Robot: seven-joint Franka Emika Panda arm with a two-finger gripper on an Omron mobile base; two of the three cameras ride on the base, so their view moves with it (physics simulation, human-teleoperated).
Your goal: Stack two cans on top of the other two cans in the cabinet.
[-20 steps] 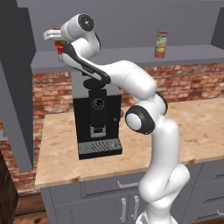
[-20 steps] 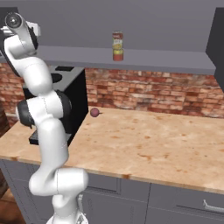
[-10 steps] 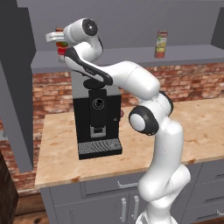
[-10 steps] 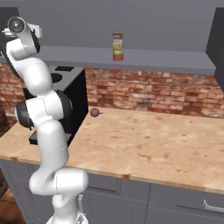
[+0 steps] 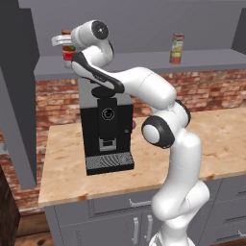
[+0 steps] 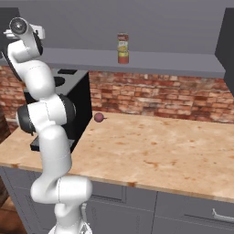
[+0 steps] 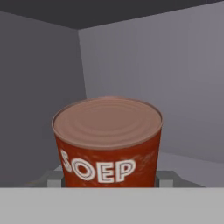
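Your gripper (image 5: 61, 40) is clamped on an orange-red can (image 7: 107, 142), lettered "SOEP", ribbed brownish lid, above the cabinet (image 5: 144, 60) shelf's left end.

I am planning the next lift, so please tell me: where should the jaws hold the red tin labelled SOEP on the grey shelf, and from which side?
Grip the red SOEP tin across its round side wall, below the rim, coming in level from the open front of the grey shelf. It stands upright and its wall is straight, so opposite sides give the jaws an even hold.
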